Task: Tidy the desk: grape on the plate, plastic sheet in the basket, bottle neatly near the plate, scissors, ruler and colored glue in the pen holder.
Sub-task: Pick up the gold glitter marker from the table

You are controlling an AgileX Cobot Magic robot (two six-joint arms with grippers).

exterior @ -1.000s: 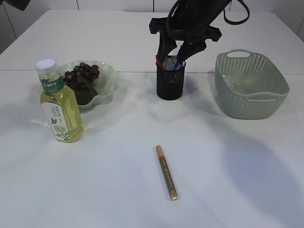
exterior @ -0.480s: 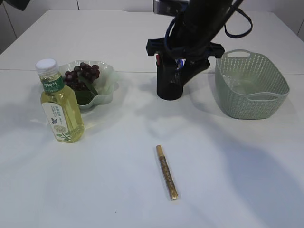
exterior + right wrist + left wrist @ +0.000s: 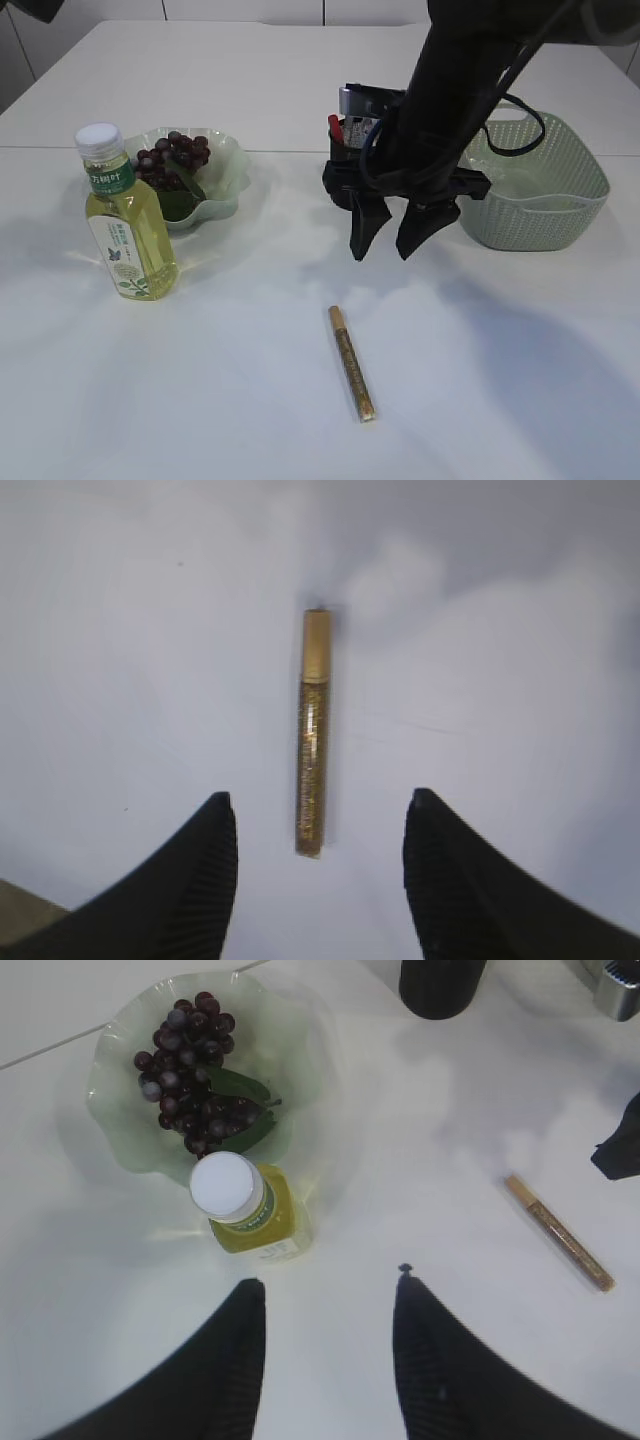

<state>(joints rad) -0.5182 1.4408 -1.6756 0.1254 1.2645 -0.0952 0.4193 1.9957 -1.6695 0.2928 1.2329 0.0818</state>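
- The tabletop (image 3: 250, 400) is plain white with a seam running across it towards the far edge; a strip of white panelled wall shows beyond.
- Near the left edge stands the bottle (image 3: 125, 220), upright, white-capped, filled with yellow liquid, touching or just in front of the plate (image 3: 228, 165).
- The plate is pale green and wavy-rimmed; the grape (image 3: 172, 160) bunch, dark purple with green leaves, lies in it.
- The left end effector (image 3: 325, 1345) hovers above the bottle, its jaws apart and empty.
- The colored glue (image 3: 351, 362), a slim gold glitter tube with a tan cap, lies flat towards the near edge, about mid-width.
- The right end effector (image 3: 391, 235) hangs above the tabletop beyond the glue, jaws apart, holding nothing.
- Behind it stands the black pen holder (image 3: 340, 170), largely hidden, with a red-tipped item sticking out.
- Towards the right edge sits the grey-green basket (image 3: 560, 215); its contents are unclear.
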